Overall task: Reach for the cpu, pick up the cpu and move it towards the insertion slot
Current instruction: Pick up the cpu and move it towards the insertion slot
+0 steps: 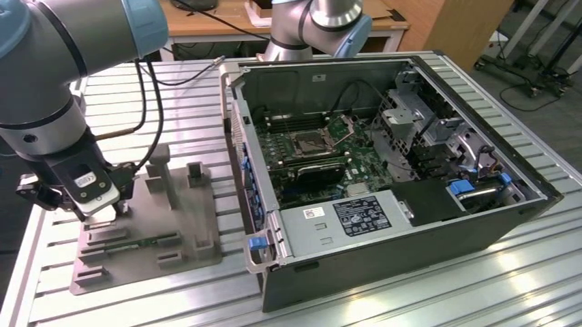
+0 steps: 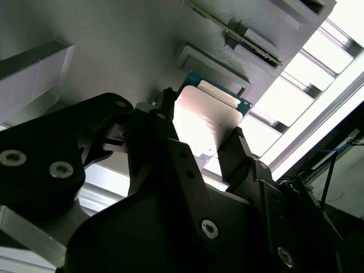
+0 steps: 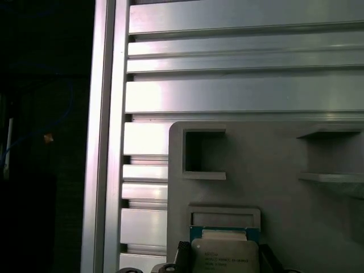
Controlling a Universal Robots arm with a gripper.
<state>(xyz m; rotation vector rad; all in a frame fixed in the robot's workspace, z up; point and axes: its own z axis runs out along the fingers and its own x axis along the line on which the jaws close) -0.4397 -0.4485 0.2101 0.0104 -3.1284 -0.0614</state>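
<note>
Gripper (image 2: pixel 201 118) is down over the grey fixture plate (image 1: pixel 173 231) on the exterior view's left, with the cpu (image 2: pixel 207 114) directly between the jaws. They're closed to chip width: both wrist views show one black finger (image 2: pixel 238 149) against each of two opposite side edges, nothing else in the grip. The chip is square, so there's no long axis to line up; its silvery top faces up toward the wrist. One free edge lies just beside a raised block (image 3: pixel 224 218) of the fixture. The chip sits low at the plate with no daylight visible under it, so I judge this as grasp made, lift not yet done. What matters is where the target lies. The insertion slot (image 1: pixel 310 142) is inside the open computer case (image 1: pixel 364 272), well apart from the gripper toward the exterior view's right and somewhat farther from the camera. The case's near side wall (image 1: pixel 238 136) stands between the two. The slot's hinged plate looks swung up and the dark centre is exposed. Risk, as I judge it: thin edge grip, so the chip could tilt or slip.
</note>
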